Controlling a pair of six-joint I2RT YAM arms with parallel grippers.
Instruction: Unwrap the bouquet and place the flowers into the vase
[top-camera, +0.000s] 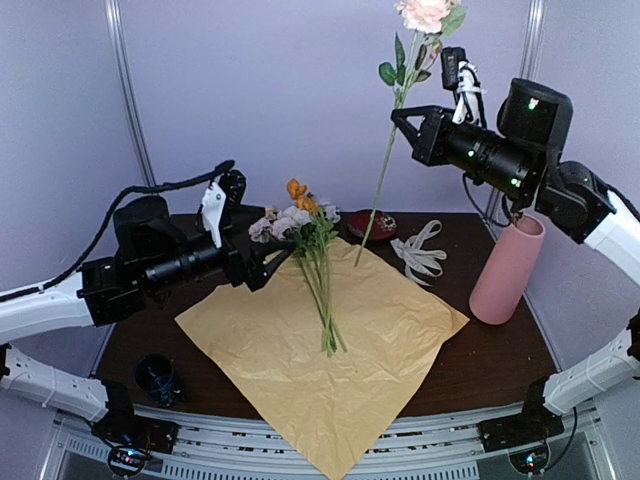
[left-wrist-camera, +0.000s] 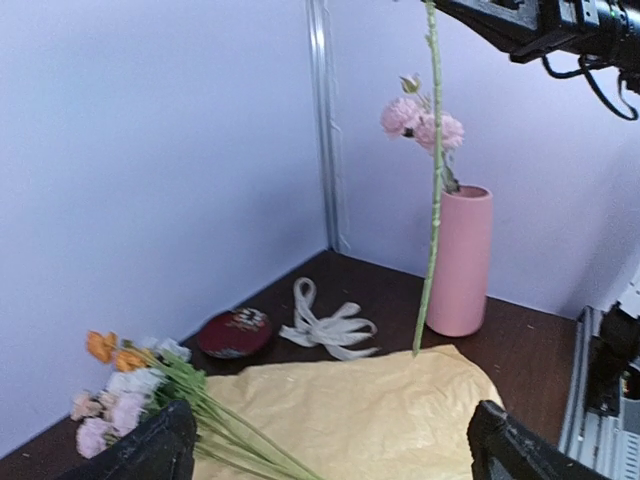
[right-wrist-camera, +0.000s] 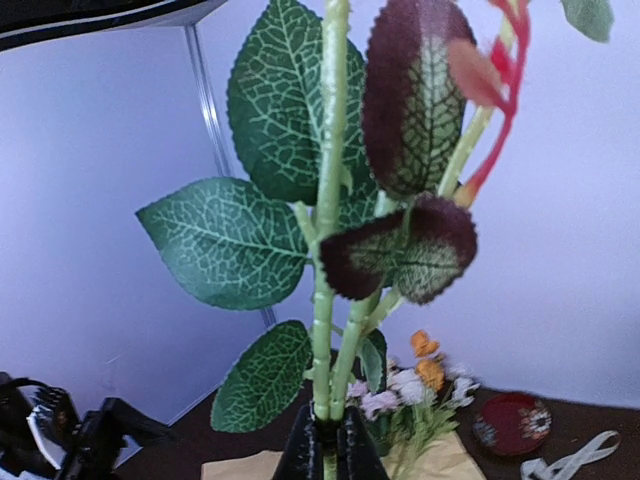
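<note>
**A:** Where is the stem?

**B:** The right gripper (top-camera: 398, 118) is clamped on one flower (top-camera: 385, 175), in the upper right of the overhead view and well above the table. The stem's long axis is nearly upright, leaning a little. The bloom is at the top edge, and the cut end points down and left over the far edge of the paper (top-camera: 300, 360), left of the vase (top-camera: 505, 275).

**A:** What could go wrong?

**B:** The grip sits high, just below the leaves, so I judge the long lower end may swing. It could catch the rim, miss the narrow mouth, or nudge the vase over. The pink blooms (left-wrist-camera: 420, 120) already in the vase crowd the opening.

**A:** And the other arm?

**B:** The left gripper (top-camera: 280, 265) is spread wide and holds nothing, at centre left beside the remaining flowers (top-camera: 322, 290). These lie on the paper with heads toward the top of the frame and stems toward the bottom.
</note>
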